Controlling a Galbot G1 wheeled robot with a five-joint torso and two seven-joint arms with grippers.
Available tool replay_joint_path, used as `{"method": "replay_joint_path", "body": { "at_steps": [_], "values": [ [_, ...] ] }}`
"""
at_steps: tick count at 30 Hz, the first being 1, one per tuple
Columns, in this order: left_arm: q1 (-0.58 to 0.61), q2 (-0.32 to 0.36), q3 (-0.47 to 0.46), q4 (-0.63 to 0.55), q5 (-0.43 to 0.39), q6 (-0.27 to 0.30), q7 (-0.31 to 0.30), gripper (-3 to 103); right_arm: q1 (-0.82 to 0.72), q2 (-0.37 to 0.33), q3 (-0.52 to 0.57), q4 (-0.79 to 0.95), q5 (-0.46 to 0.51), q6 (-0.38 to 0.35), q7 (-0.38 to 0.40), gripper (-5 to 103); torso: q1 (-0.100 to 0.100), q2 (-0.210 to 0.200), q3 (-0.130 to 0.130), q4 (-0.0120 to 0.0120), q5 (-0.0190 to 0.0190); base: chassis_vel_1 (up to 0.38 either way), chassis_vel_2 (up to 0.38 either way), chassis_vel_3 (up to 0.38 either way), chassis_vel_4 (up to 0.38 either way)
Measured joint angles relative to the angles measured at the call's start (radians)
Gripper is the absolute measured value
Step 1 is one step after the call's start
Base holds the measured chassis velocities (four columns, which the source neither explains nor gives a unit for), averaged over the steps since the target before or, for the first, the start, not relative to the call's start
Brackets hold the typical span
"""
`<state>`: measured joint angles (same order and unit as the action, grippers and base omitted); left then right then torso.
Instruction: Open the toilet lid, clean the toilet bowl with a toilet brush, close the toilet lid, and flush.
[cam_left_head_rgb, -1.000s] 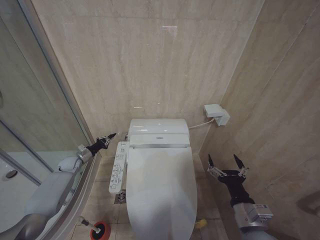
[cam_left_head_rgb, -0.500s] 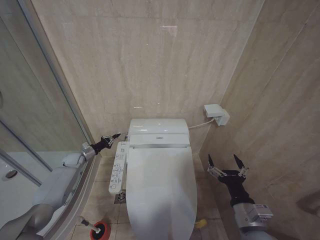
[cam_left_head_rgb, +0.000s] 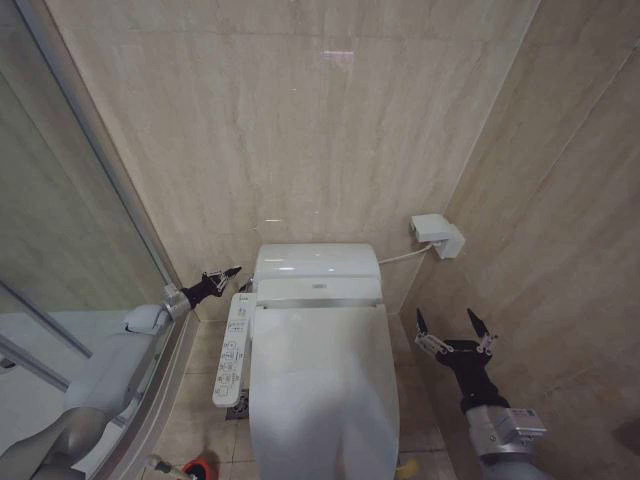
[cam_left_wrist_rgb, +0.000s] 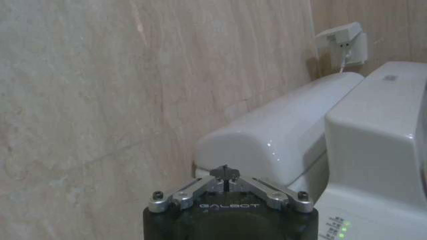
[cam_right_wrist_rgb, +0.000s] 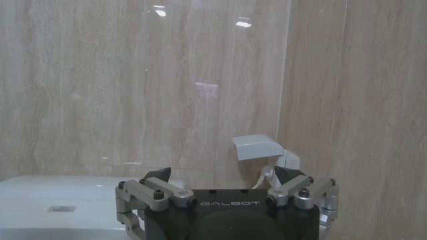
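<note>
The left arm is reaching forward beside the shower glass, its end effector (cam_left_head_rgb: 222, 276) pinched closed at the rear left corner of the one toilet, near the control panel (cam_left_head_rgb: 230, 350). The right end effector (cam_left_head_rgb: 453, 327) is hovering spread open, right of the closed toilet lid (cam_left_head_rgb: 322, 395). The left wrist view is showing green lights (cam_left_wrist_rgb: 338, 232); the head view is showing one toilet brush (cam_left_head_rgb: 160, 466) in its red holder (cam_left_head_rgb: 199, 468) on the floor.

I see the toilet lid (cam_left_head_rgb: 322, 385) as glossy, smooth white plastic. The wall (cam_left_head_rgb: 300, 130) looks like polished beige stone tile. My left end effector (cam_left_wrist_rgb: 227, 176) has matt black casing, probably bare metal linkage.
</note>
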<state>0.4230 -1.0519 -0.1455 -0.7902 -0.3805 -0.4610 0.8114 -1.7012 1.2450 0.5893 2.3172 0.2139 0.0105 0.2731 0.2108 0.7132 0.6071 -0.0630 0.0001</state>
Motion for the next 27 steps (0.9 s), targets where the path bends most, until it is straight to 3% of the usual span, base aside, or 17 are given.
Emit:
{"method": "replay_joint_path", "body": {
  "at_steps": [17,27],
  "values": [
    [0.038,-0.002,-0.001,0.001,0.003,-0.01,0.084,0,0.0,0.0,0.0,0.0,0.0,0.0,0.0,100,-0.001,0.0,0.0,0.0002,0.0,0.0,0.0,0.0,0.0],
    [0.042,0.001,-0.034,0.035,0.019,-0.009,0.103,0,0.0,0.0,0.0,0.0,0.0,0.0,0.0,100,-0.001,0.0,0.0,0.0002,0.0001,0.0,0.0,0.0,0.0]
  ]
}}
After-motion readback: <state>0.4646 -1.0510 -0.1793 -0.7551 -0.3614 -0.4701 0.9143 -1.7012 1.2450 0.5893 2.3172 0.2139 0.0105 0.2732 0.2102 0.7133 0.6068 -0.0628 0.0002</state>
